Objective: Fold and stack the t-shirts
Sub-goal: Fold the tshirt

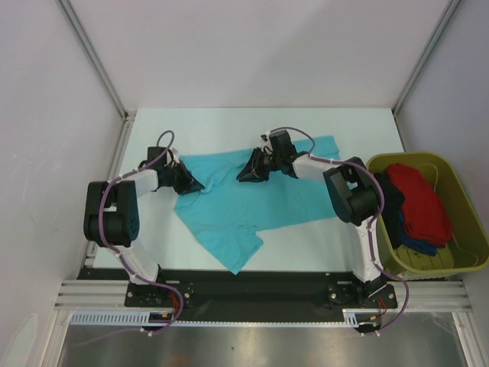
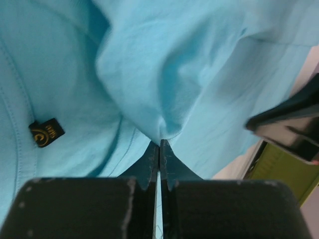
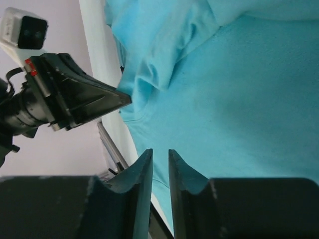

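A turquoise t-shirt (image 1: pixel 252 202) lies spread and rumpled on the white table (image 1: pixel 328 122). My left gripper (image 1: pixel 186 181) is at the shirt's left edge, shut on a pinched fold of the turquoise cloth (image 2: pixel 199 59) right at the fingertips (image 2: pixel 159 143). A small dark label (image 2: pixel 46 132) shows to its left. My right gripper (image 1: pixel 248 170) hovers over the shirt's upper middle. Its jaws (image 3: pixel 159 152) stand a narrow gap apart with nothing between them, the turquoise cloth (image 3: pixel 239 99) lying behind. A red t-shirt (image 1: pixel 419 200) and a dark blue one (image 1: pixel 416 245) sit in the tub.
An olive-green plastic tub (image 1: pixel 432 264) stands at the table's right edge, beside the right arm. White walls and metal frame posts enclose the table. The left gripper's black fingers (image 3: pixel 84 97) show in the right wrist view, close to the shirt's edge.
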You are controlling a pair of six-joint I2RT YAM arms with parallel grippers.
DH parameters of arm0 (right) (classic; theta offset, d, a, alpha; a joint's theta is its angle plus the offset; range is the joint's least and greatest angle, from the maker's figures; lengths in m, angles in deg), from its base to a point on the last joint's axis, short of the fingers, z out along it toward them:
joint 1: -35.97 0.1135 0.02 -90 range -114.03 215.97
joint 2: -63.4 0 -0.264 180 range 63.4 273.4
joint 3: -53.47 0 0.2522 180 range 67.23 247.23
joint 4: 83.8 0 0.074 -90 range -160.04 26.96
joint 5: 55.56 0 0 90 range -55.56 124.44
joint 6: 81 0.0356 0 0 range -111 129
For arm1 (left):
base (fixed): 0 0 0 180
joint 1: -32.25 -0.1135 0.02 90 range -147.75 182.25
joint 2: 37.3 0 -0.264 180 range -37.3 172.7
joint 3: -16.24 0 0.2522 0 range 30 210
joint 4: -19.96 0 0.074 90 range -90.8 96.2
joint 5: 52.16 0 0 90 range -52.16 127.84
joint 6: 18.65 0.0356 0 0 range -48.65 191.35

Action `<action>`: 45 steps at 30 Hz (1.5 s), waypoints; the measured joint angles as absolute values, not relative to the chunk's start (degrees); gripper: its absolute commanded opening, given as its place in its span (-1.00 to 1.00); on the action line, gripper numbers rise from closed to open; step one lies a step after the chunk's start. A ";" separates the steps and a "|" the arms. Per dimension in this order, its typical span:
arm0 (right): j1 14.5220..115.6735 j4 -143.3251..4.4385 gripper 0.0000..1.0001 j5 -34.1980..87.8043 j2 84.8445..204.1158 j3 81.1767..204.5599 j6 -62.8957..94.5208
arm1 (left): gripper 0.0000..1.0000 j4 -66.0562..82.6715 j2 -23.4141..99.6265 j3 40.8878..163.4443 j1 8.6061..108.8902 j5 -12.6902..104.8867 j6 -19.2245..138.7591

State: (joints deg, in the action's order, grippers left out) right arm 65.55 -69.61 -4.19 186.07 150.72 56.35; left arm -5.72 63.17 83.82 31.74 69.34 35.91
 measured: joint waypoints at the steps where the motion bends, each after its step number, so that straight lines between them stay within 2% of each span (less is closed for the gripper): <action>1: 65.62 -71.49 -0.56 -4.67 186.95 150.00 58.54 | -0.99 -5.41 62.82 84.10 31.71 69.43 35.25; 7: 66.12 -78.01 -0.63 -5.35 190.62 148.57 66.12 | -0.99 -4.04 62.95 89.94 30.86 69.56 32.47; 13: 66.87 -79.45 -0.81 -4.78 193.70 151.63 70.30 | -0.99 -1.09 66.53 95.05 29.70 69.52 31.16; 16: 67.32 -79.36 -0.78 -3.49 194.90 153.21 72.37 | -0.99 -0.36 68.21 95.10 29.29 69.52 30.51; 18: 67.76 -79.30 -0.64 -2.48 195.49 154.37 73.22 | -0.99 -0.19 69.70 95.40 29.16 69.52 30.09; 21: 68.55 -78.75 -0.55 -1.37 196.54 156.81 73.60 | -0.99 0.88 71.41 95.49 28.96 69.54 29.20; 32: 69.66 -76.17 -0.53 2.17 200.30 161.47 74.16 | -0.99 2.02 74.14 100.80 27.93 69.58 28.19; 45: 69.66 -76.10 -0.42 3.90 203.01 164.77 77.53 | -0.99 1.84 74.16 101.15 27.82 69.63 28.37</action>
